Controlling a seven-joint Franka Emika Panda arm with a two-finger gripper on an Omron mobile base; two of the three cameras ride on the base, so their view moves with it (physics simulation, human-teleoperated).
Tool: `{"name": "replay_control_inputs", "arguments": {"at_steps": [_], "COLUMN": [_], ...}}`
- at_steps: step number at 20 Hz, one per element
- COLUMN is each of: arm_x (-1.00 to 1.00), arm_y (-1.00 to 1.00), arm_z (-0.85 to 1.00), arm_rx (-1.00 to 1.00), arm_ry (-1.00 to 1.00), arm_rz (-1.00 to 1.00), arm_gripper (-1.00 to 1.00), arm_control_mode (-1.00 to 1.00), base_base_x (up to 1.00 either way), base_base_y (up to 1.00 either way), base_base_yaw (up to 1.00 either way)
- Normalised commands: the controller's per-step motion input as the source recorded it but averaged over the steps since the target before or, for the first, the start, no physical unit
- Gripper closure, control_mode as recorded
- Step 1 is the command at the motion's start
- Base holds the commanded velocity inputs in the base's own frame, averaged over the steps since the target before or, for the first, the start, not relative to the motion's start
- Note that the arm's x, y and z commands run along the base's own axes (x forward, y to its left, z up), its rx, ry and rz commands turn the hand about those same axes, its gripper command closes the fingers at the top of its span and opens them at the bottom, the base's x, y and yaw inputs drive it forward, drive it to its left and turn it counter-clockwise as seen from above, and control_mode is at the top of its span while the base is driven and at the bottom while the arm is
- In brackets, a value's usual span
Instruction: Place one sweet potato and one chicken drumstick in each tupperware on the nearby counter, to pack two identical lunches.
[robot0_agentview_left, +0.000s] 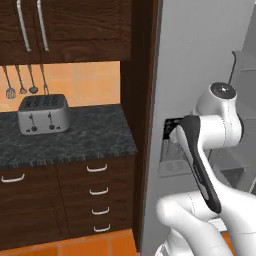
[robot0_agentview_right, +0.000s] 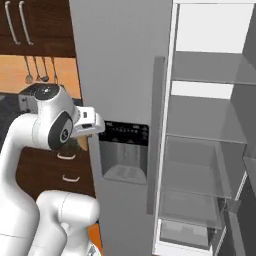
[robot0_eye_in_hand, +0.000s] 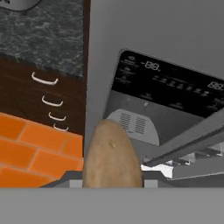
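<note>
You are holding a sweet potato in the tool — in the hand view the tan oval sits right between the tips and sticks out in front of them, so the tool is closed on it. In the right base view a small tan tip pokes out just under the hand.

The step now is to carry it to a tupperware, and that needs care. No container can be seen yet, so you have to find one first. The fridge door with its dark panel is right in front of the tool, and very near. Pull the tool back from the door before you swing — the potato sticks out and could bump it.

The dark surface lies off to one side of the tool, past the door's edge, with a toaster at its far end. Turn that way slowly. Keep the grip steady; the potato is round and smooth, so I think it could slip if you jerk.

Go over the drawers, not into them. Lift high enough to clear the surface edge. Let go only when the potato is low inside a container.
</note>
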Motion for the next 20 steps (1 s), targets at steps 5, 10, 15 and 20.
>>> {"name": "replay_control_inputs", "arguments": {"at_steps": [5, 10, 15, 20], "arm_x": [0.00, 0.00, 0.00, 0.00], "arm_y": [0.00, 0.00, 0.00, 0.00], "arm_z": [0.00, 0.00, 0.00, 0.00], "arm_rx": [0.00, 0.00, 0.00, 0.00], "arm_ry": [0.00, 0.00, 0.00, 0.00], "arm_rz": [0.00, 0.00, 0.00, 0.00], "arm_gripper": [1.00, 1.00, 1.00, 1.00], "arm_control_mode": [1.00, 1.00, 1.00, 1.00], "base_base_x": [0.00, 0.13, 0.51, 0.41], "base_base_y": [1.00, 1.00, 1.00, 1.00], "base_base_yaw": [0.00, -0.02, -0.12, -0.16]}}
